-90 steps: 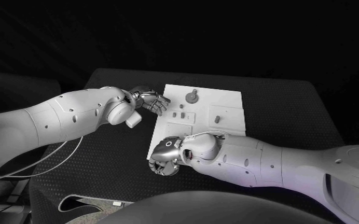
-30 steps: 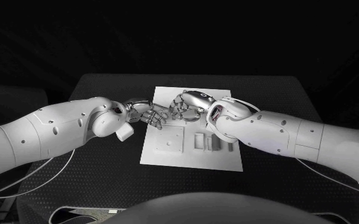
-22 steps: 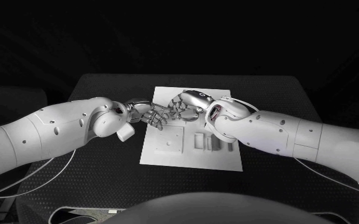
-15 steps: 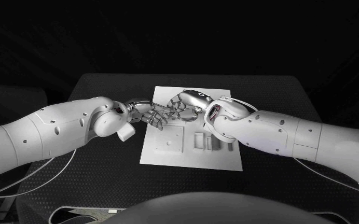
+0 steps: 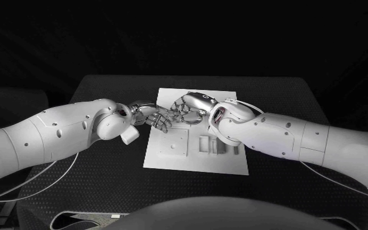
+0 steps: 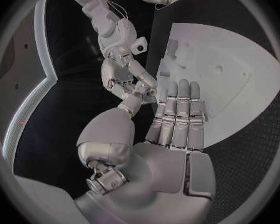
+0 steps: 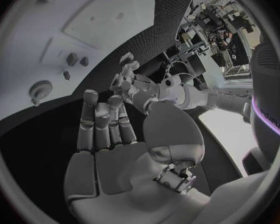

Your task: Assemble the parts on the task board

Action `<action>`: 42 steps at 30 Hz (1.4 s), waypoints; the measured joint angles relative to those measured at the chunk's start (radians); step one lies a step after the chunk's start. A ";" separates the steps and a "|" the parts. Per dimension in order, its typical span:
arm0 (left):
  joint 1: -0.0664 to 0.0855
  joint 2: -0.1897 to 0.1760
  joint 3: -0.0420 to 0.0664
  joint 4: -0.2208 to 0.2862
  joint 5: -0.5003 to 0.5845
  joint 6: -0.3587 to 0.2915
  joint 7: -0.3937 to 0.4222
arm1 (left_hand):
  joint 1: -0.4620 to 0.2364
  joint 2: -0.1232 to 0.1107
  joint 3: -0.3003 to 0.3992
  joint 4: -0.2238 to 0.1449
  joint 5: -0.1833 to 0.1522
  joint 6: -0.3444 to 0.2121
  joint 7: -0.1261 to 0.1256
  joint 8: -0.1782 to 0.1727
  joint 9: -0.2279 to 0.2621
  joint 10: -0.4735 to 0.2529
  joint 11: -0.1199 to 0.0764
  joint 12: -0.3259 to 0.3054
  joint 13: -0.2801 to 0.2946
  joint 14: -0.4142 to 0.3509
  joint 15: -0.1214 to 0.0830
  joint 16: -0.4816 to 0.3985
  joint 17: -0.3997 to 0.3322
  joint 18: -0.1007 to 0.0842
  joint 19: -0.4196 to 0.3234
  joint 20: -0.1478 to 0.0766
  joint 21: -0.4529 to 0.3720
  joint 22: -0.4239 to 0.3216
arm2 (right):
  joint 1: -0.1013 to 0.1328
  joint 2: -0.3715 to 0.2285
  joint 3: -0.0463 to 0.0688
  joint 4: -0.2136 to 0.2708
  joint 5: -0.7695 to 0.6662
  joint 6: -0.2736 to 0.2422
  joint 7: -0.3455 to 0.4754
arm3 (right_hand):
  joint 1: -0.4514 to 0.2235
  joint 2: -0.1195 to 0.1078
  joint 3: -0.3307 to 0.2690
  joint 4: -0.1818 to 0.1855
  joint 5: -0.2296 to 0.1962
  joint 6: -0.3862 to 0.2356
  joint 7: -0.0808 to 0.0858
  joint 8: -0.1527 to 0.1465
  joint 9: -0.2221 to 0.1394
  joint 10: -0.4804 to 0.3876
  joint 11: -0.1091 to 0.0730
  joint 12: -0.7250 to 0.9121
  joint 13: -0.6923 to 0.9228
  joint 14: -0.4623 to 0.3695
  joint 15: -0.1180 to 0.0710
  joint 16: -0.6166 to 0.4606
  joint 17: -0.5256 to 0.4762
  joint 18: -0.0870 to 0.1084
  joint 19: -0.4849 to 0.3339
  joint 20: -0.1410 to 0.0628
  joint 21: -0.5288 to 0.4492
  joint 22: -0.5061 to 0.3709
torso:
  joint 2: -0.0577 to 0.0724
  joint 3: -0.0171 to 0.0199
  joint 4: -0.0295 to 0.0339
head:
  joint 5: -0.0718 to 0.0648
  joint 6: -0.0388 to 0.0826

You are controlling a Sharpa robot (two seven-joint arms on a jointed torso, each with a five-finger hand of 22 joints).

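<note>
The white task board (image 5: 195, 159) lies in the middle of the black table. My left hand (image 5: 156, 117) and right hand (image 5: 192, 107) meet fingertip to fingertip over the board's far left part. In the left wrist view the left hand (image 6: 174, 119) has straight fingers over the board (image 6: 239, 79), its thumb reaching to the right hand (image 6: 121, 72). From the right wrist, the right hand (image 7: 105, 122) has bent fingers with nothing in it, and the left hand (image 7: 130, 79) is just beyond. A round part (image 7: 40, 90) and small pegs (image 7: 72, 59) stand in the board (image 7: 96, 20).
The black table mat (image 5: 92, 182) spreads around the board on all sides. A thin white cable (image 5: 34, 183) loops under my left arm near the table's front left corner. Both forearms reach in above the table from the board's sides.
Three seconds ago my right hand was at the board's near left corner; it has since come over to meet the left hand. Over the last second both hands barely move.
</note>
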 measured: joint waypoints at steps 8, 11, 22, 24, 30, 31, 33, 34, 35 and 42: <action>0.000 0.002 0.000 -0.001 -0.002 0.003 0.001 | 0.019 0.009 0.020 -0.001 0.000 0.011 -0.003 0.004 0.000 0.009 -0.002 0.000 0.000 0.000 0.000 -0.003 0.001 0.000 0.000 0.000 0.000 -0.001 | 0.000 0.004 0.000 -0.001 -0.001 0.007 -0.001 | 0.000 0.000 0.003 -0.003 0.000 0.000 0.000 0.000 0.000 0.000 0.000 0.000 -0.001 0.000 0.000 0.000 0.000 0.000 0.000 0.000 0.000 0.000 | 0.000 0.0003 0.0000 | -0.002 -0.002; 0.000 0.002 0.000 -0.001 -0.003 0.003 0.001 | 0.019 0.009 0.023 0.002 0.000 0.011 -0.003 0.004 0.000 0.008 -0.002 0.000 0.000 0.000 0.000 -0.003 0.001 0.000 0.000 0.000 0.000 -0.001 | 0.000 0.005 0.000 -0.002 -0.002 0.011 -0.001 | 0.000 0.000 0.003 -0.003 0.000 0.000 0.000 0.000 0.000 0.000 0.000 0.000 -0.001 0.000 0.001 0.000 0.000 0.000 0.000 0.000 0.000 0.000 | 0.000 0.0004 0.0000 | -0.002 -0.002; 0.000 0.004 -0.001 -0.002 -0.006 0.002 0.000 | 0.030 0.019 0.028 0.001 0.000 0.016 -0.002 0.004 0.000 0.016 -0.009 0.000 0.001 0.000 0.000 -0.003 0.004 0.000 0.000 0.000 0.000 -0.002 | 0.000 0.007 0.001 -0.003 -0.003 0.022 -0.003 | 0.000 0.000 0.003 -0.003 0.000 0.000 0.000 -0.001 0.000 0.000 0.000 0.000 -0.001 0.001 0.002 0.000 0.000 0.000 0.000 0.000 0.000 0.001 | 0.000 0.0004 0.0000 | -0.003 -0.002; -0.001 0.004 -0.001 -0.002 -0.007 0.002 -0.001 | 0.037 0.027 0.033 -0.001 0.000 0.023 -0.003 0.009 0.000 0.023 -0.009 0.003 0.001 0.000 0.000 -0.003 0.005 0.000 0.000 0.000 0.000 -0.002 | 0.000 0.007 0.001 -0.003 -0.003 0.023 -0.003 | -0.003 -0.003 0.003 -0.003 0.000 0.000 0.000 -0.001 0.000 0.000 0.000 0.000 -0.001 0.001 0.002 0.000 0.000 0.000 0.000 0.000 0.000 0.001 | 0.000 0.0004 0.0000 | -0.003 -0.002; -0.001 0.006 -0.001 -0.002 -0.014 0.001 -0.005 | 0.073 0.048 0.068 -0.001 0.000 0.045 -0.009 0.017 0.000 0.046 -0.018 0.012 0.005 0.006 -0.006 -0.003 0.010 0.000 0.000 0.000 0.000 -0.003 | 0.001 0.007 0.001 -0.003 -0.005 0.024 -0.005 | -0.004 -0.004 0.003 -0.003 0.000 0.000 0.000 -0.001 0.000 0.000 0.000 0.000 -0.001 0.002 0.002 0.000 0.000 0.000 0.000 0.000 0.000 0.001 | 0.000 0.0004 0.0000 | -0.004 -0.002; -0.001 0.006 -0.001 -0.002 -0.015 0.001 -0.005 | 0.078 0.048 0.074 -0.001 0.000 0.048 -0.012 0.017 0.000 0.049 -0.020 0.012 0.005 0.006 -0.006 -0.003 0.011 0.000 0.000 0.000 0.000 -0.003 | 0.001 0.007 0.001 -0.003 -0.005 0.025 -0.005 | -0.004 -0.004 0.003 -0.003 0.000 0.000 0.000 -0.001 0.000 0.000 0.000 0.000 -0.001 0.002 0.002 0.000 0.000 0.000 0.000 0.000 0.000 0.001 | 0.000 0.0004 0.0000 | -0.004 -0.002; -0.001 0.006 -0.001 -0.002 -0.018 0.001 -0.005 | 0.080 0.051 0.081 0.000 0.000 0.056 -0.013 0.021 0.000 0.058 -0.019 0.012 0.008 0.011 -0.011 -0.003 0.014 0.000 0.001 -0.001 0.000 -0.003 | 0.000 0.007 0.001 -0.004 -0.006 0.026 -0.006 | -0.004 -0.004 0.003 -0.003 0.000 0.000 0.000 -0.002 -0.001 0.000 0.000 0.000 -0.001 0.002 0.002 0.000 0.000 0.000 0.000 0.000 0.000 0.001 | 0.000 0.0004 -0.0001 | -0.004 -0.002; -0.001 0.006 -0.001 -0.002 -0.020 0.001 -0.006 | 0.080 0.051 0.085 0.000 -0.002 0.058 -0.015 0.023 0.000 0.060 -0.021 0.013 0.008 0.011 -0.011 -0.003 0.015 0.000 0.003 -0.003 0.000 -0.003 | 0.000 0.007 0.001 -0.003 -0.006 0.026 -0.006 | -0.004 -0.004 0.003 -0.003 0.000 0.000 0.000 -0.002 -0.001 0.000 0.000 0.000 -0.001 0.002 0.002 0.000 0.000 0.000 0.000 0.000 0.000 0.001 | 0.000 0.0004 -0.0001 | -0.004 -0.002; -0.001 0.006 -0.001 -0.002 -0.022 0.000 -0.006 | 0.081 0.052 0.085 0.000 -0.002 0.060 -0.017 0.024 0.000 0.063 -0.023 0.016 0.008 0.011 -0.011 -0.003 0.016 0.000 0.004 -0.004 0.000 -0.003 | 0.000 0.007 0.001 -0.003 -0.006 0.027 -0.006 | -0.004 -0.004 0.003 -0.003 0.000 0.000 0.000 -0.002 -0.001 0.000 0.000 0.000 -0.001 0.002 0.002 0.000 0.000 0.000 0.000 0.000 0.000 0.001 | 0.000 0.0004 -0.0001 | -0.004 -0.002; 0.000 0.007 0.000 -0.001 -0.034 -0.008 -0.006 | 0.088 0.059 0.092 -0.001 -0.006 0.077 -0.018 0.028 0.002 0.080 -0.026 0.022 0.012 0.026 -0.018 0.006 0.023 0.000 0.010 -0.010 0.000 -0.003 | 0.000 0.006 0.000 -0.002 -0.007 0.030 -0.008 | -0.010 -0.010 0.003 -0.003 0.000 0.000 0.000 0.002 -0.001 0.000 0.000 0.000 -0.001 0.001 0.002 0.000 -0.001 0.000 0.000 0.000 0.000 0.001 | 0.000 0.0004 -0.0001 | -0.004 -0.002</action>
